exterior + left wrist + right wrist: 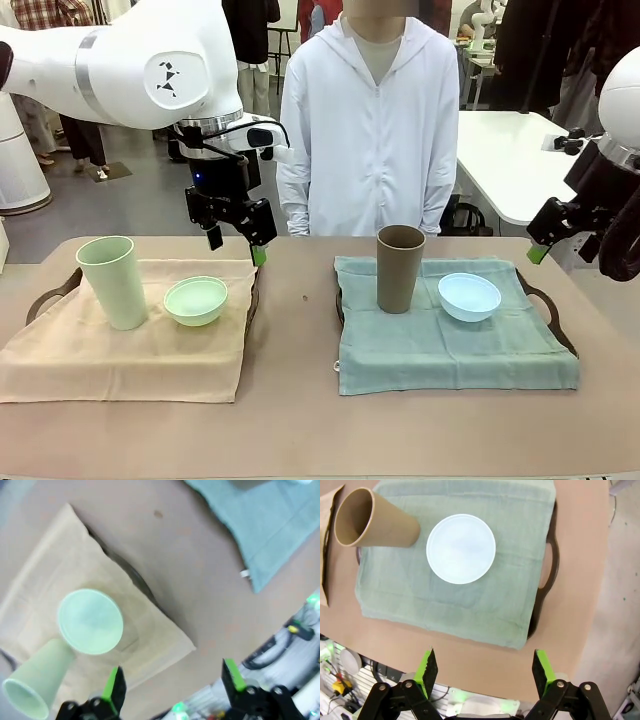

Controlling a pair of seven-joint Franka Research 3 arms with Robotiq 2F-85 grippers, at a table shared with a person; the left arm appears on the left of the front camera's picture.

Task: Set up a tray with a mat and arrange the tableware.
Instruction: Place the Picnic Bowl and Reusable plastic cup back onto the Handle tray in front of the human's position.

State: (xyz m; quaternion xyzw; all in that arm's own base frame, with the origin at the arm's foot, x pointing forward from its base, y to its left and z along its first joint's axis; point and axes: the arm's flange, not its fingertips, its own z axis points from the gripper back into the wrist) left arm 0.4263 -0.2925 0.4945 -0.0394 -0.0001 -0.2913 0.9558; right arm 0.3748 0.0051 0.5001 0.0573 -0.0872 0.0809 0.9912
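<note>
On the table [300, 400], a beige mat [130, 340] carries the mint tumbler [112, 282] and mint bowl [196, 300]; a green mat [450, 340] carries the brown tumbler [400, 268] and pale blue bowl [469, 296]. Above, the left claw [237, 245] and right claw [484, 667] hang released, empty. A person [370, 130] stands beyond.

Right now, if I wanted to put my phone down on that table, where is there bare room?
Free: the bare table strip between the beige mat and the teal mat, and the near edge in front of both. Crowded: each mat's back half, holding a tumbler and a bowl.
</note>
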